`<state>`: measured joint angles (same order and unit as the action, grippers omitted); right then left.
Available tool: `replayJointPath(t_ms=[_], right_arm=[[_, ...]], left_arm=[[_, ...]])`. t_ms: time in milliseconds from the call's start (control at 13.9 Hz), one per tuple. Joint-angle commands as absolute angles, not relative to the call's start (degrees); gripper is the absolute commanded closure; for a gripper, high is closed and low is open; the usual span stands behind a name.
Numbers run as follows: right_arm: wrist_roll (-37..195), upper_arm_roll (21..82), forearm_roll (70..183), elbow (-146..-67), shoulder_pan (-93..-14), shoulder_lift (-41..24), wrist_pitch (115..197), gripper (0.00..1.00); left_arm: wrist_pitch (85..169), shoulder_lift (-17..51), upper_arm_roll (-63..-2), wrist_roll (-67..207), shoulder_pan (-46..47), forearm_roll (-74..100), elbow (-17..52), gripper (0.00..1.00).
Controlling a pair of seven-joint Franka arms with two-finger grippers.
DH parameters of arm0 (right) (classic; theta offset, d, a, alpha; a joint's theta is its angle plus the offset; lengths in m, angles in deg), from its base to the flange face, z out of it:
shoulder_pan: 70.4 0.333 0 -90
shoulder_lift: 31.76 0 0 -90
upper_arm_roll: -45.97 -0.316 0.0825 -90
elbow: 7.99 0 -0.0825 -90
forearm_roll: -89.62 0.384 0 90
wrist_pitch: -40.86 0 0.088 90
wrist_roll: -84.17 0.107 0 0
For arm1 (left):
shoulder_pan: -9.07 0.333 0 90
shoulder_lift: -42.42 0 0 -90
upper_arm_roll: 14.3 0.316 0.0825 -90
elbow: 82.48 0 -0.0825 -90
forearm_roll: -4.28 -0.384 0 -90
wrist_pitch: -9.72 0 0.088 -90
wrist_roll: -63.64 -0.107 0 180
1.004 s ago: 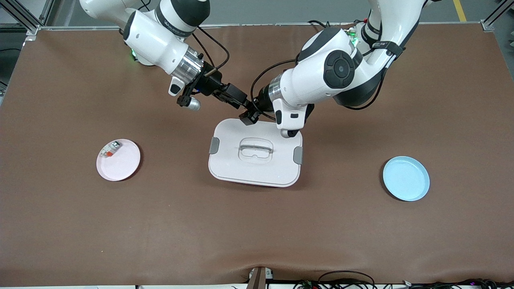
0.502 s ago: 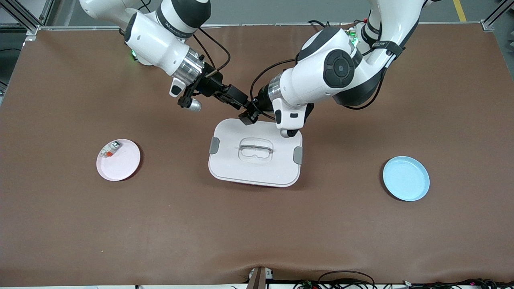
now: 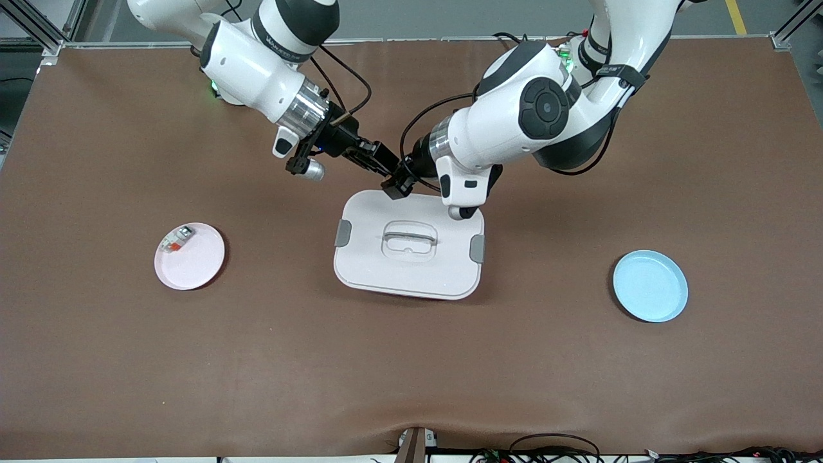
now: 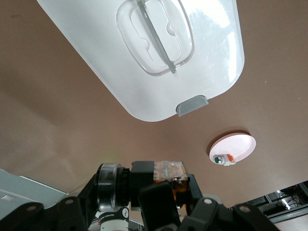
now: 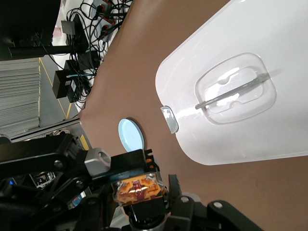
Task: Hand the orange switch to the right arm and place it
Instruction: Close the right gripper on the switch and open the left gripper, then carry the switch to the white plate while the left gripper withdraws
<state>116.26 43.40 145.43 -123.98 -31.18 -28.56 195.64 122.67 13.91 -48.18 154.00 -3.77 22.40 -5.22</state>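
The orange switch [image 5: 139,186], a tiny black block with a glowing orange face, hangs in the air over the edge of the white lidded box [image 3: 360,270] that lies farthest from the front camera. My left gripper [image 3: 397,183] is shut on it; the switch also shows in the left wrist view [image 4: 169,172] between the left fingers [image 4: 159,204]. My right gripper [image 3: 384,164] meets the left one tip to tip. It is shut on the switch too. In the front view the switch is hidden between the two hands.
A pink plate [image 3: 193,263] toward the right arm's end holds a small white-grey part with an orange-red tab [image 3: 177,239]. A light blue plate [image 3: 650,286] lies toward the left arm's end. The white box has a recessed handle [image 3: 409,239] and grey side clips.
The right hand has shifted very slightly toward the front camera. The switch stays between the hands.
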Motion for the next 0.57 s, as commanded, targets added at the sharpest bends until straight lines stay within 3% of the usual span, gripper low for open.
replayJointPath(t_ms=[0,72,143,215,287,502], right_arm=[[117.56,43.42,146.05,-122.51,-31.28,-27.45,195.55,0.94],[117.56,43.42,146.05,-122.59,-31.28,-27.45,195.55,0.95],[117.56,43.42,146.05,-122.51,-31.28,-27.45,195.46,0.95],[117.56,43.42,146.05,-122.51,-31.28,-27.45,195.46,0.95],[117.65,43.42,146.05,-122.42,-31.28,-27.45,195.38,0.95],[117.65,43.59,146.05,-122.24,-31.37,-27.45,194.94,0.95]], left_arm=[[122.66,13.41,-48.13,155.14,-4.29,23.44,-6.72,1.00],[122.66,13.41,-48.13,155.05,-4.29,23.44,-6.63,1.00],[122.66,13.41,-48.13,154.96,-4.29,23.44,-6.63,0.84],[122.66,13.50,-48.22,154.96,-4.29,23.44,-6.63,0.46],[122.66,13.76,-48.13,154.35,-4.37,23.44,-6.63,0.00],[122.66,14.03,-47.96,153.82,-4.20,23.00,-6.63,0.00]])
